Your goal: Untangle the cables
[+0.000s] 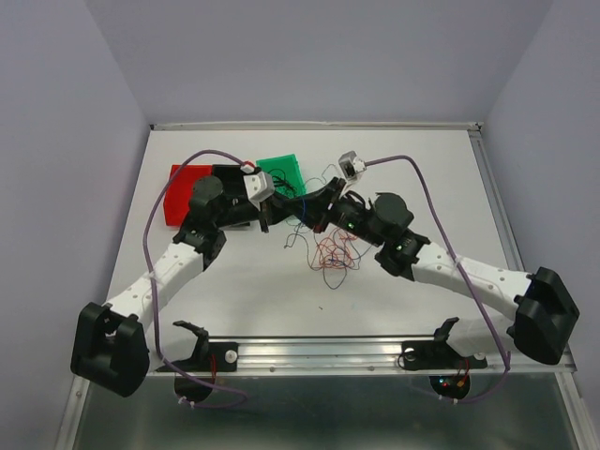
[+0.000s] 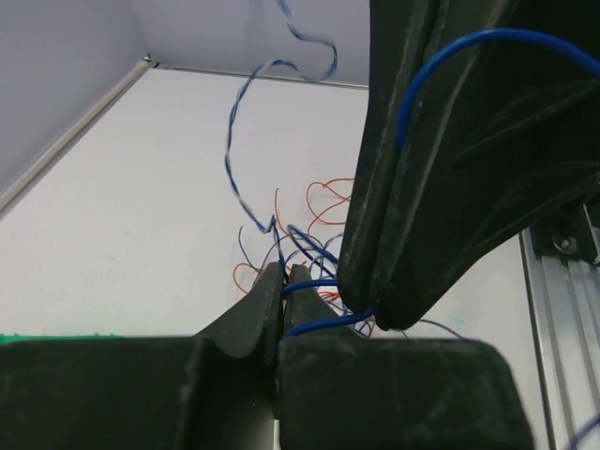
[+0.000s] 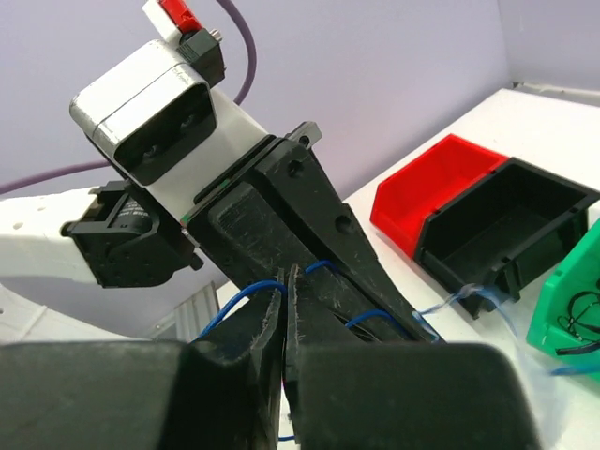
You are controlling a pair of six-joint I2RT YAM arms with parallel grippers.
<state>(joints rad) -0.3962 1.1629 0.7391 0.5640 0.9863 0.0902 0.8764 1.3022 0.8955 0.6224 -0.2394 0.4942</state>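
Left gripper (image 2: 285,274) has its two black fingers pressed together on a thin blue cable (image 2: 229,141). The cable comes out just beside the tips and rises in a wavy strand away from them, running off the top of the left wrist view. Right gripper (image 3: 287,275) is likewise clamped on the same blue cable, which arcs out on either side of its closed tips. The two grippers meet nose to nose, so close that each fills much of the other's wrist view. From the left wrist, the right gripper's dark body hides everything on that side, with a blue loop lying across it. Whether the two sets of fingers touch cannot be made out.

Below and beyond the left gripper's tips lies a loose clump of thin red cables (image 1: 336,253) on the white table (image 1: 234,300), partly hidden behind the fingers. From above it sits just on the near side of the right gripper, and its strands are too fine to trace one by one.

Past the right gripper's tips, behind the left gripper, stand a red plastic bin (image 3: 422,192), a black plastic bin (image 3: 525,202) touching it, and a green plastic bin (image 3: 553,323), cut off at the frame edge, holding a few thin black cables (image 3: 579,307). Blurred blue strands trail near the black bin.
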